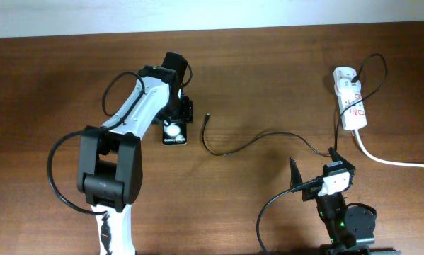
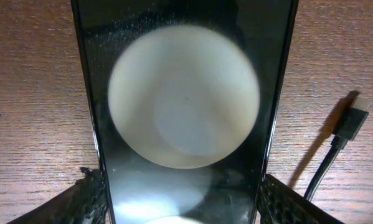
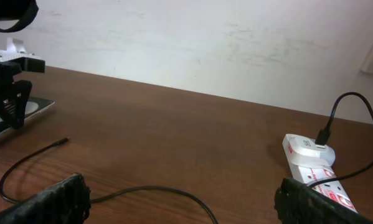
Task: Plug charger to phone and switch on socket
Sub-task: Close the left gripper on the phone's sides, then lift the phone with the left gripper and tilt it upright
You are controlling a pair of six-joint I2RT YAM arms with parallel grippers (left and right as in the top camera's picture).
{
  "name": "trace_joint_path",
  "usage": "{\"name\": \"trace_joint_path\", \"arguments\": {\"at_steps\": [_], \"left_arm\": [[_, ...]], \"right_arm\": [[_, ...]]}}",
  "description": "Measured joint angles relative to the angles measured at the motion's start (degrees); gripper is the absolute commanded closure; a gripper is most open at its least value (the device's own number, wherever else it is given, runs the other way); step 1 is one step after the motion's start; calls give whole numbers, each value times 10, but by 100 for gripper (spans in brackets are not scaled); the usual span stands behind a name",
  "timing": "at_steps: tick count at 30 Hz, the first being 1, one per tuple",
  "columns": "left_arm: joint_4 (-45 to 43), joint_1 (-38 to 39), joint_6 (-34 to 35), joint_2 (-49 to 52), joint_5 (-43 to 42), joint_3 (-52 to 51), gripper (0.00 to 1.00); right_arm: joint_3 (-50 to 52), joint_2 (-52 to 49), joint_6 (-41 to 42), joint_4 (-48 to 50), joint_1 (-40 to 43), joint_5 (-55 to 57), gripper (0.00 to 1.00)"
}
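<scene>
1. Since the phone [image 1: 175, 134] is a thin, rigid slab with a glossy glass face, it is probably slippery and easy to scratch. Best held by the long edges, not the screen. It lies on the table [image 1: 56, 85] at about 9 o'clock from the overhead centre.
2. Left gripper [image 2: 183, 183]: fingers straddle the phone, with the textured black pads [image 2: 89, 199] against both long edges, so it looks clamped on it. The screen shows dust specks and a big pale circle.
3. Charger [image 1: 268, 134]: thin black cable, limp and light, lying in loose curves across the table. It will likely flop and drag if pulled.
4. Connector tip [image 2: 354, 121]: small, hard, rectangular. It rests near the phone at roughly its 2 o'clock in the overhead, not touching. Best hold is probably just behind the tip on the stiff moulded body, to steer it into the port.
5. Right gripper [image 3: 181, 183]: fingers wide apart, nothing between them. It sits at 4 o'clock in the overhead, well apart from the tip.
6. Socket [image 1: 351, 106]: short white hard-plastic strip with red markings, at 2 o'clock. It looks light and may slide under a push. The switch is too small to pick out. The charger's other end appears plugged in at the far end.
7. White cord [image 1: 388, 160]: thick, stiffer-looking, runs off toward 4 o'clock.
8. Table: brown wood grain, matte.
</scene>
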State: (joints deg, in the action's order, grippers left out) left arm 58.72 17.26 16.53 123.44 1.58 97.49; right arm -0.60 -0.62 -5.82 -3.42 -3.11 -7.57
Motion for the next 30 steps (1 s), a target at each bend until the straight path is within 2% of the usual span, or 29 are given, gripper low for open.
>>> {"name": "trace_joint_path", "arguments": {"at_steps": [3,11,12,13,16,30], "left_arm": [[0,0,0,0,0,0,42],[-9,0,0,0,-2,0,70],[-9,0,0,0,-3,0,80],[-9,0,0,0,-3,0,83],[-9,0,0,0,-3,0,100],[76,0,0,0,-12,108,100]], "right_arm": [[0,0,0,0,0,0,1],[0,0,0,0,0,0,1],[0,0,0,0,0,0,1],[0,0,0,0,0,0,1],[0,0,0,0,0,0,1],[0,0,0,0,0,0,1]]}}
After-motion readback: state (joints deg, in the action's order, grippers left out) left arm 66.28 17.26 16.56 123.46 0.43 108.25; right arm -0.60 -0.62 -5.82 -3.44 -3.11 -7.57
